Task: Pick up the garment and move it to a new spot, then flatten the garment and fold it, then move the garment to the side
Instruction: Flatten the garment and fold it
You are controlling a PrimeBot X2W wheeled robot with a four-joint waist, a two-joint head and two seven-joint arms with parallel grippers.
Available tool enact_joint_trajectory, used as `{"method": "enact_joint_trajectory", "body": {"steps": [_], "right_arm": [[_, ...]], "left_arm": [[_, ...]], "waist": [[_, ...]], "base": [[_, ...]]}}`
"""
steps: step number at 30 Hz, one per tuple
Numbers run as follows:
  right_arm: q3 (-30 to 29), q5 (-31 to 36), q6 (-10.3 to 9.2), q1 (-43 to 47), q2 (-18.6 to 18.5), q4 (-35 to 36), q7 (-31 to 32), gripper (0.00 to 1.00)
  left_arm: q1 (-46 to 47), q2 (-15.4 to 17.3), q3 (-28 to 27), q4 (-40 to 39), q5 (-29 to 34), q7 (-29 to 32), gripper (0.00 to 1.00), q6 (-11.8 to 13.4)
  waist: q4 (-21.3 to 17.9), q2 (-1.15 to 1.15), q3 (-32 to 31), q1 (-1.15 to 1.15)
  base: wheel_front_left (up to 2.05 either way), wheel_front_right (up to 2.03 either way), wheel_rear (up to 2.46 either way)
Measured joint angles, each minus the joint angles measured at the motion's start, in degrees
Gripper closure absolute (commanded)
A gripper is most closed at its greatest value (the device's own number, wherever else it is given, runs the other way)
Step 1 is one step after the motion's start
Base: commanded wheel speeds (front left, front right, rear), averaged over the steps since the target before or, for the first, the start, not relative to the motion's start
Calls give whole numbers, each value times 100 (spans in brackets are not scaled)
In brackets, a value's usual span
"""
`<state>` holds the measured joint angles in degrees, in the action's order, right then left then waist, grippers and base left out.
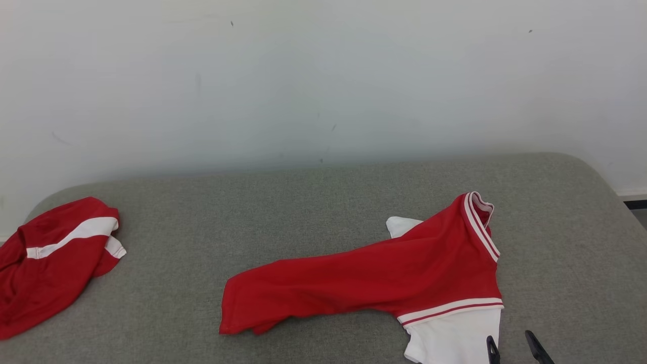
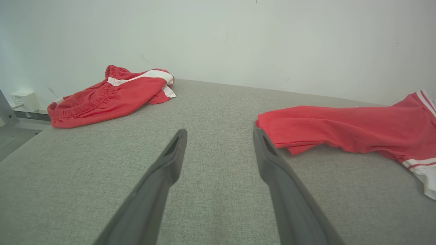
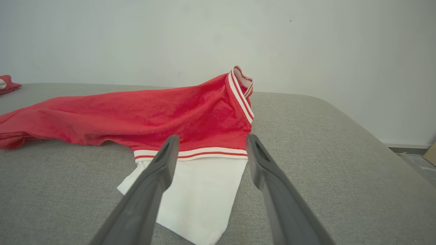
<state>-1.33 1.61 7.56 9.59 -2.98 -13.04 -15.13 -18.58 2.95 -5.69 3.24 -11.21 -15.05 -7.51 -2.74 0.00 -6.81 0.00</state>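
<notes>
Right pincer (image 1: 509, 337) tips show at your head view's bottom edge, spread apart, beside the white end of the garment (image 1: 384, 273), which sprawls on the grey surface (image 1: 303, 202); red shorts (image 1: 50, 263) lie well to its left. Your left wrist view has the left pincer (image 2: 219, 136) open and empty, near the garment's red hem. Your right wrist view puts the open fingers over its white part, perhaps touching.

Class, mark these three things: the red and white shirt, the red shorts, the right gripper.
red and white shirt (image 1: 384, 278): head view, on its red body.
red shorts (image 2: 112, 98): left wrist view, red cloth below the white stripe.
right gripper (image 3: 212, 139): right wrist view, midway between its open fingertips.
</notes>
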Motion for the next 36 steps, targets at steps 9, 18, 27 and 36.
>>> {"method": "enact_joint_trajectory", "body": {"steps": [9,18,27,36], "right_arm": [[58,-89,0,-14,3,-89,0,0],[27,-170,0,-90,4,-100,0,0],[156,-255,0,-263,7,-104,0,0],[431,-404,0,-506,9,-172,0,0]], "left_arm": [[7,-1,27,77,-4,0,0,0],[239,62,308,272,-75,0,0,0],[1426,290,1006,1480,-261,0,0,-1],[2591,369,1058,2637,-375,604,0,154]], "waist": [[24,0,24,0],[-10,0,101,1],[-106,0,347,1],[-359,0,691,1]], "base": [[0,0,0],[0,0,0],[0,0,0],[0,0,0]]}}
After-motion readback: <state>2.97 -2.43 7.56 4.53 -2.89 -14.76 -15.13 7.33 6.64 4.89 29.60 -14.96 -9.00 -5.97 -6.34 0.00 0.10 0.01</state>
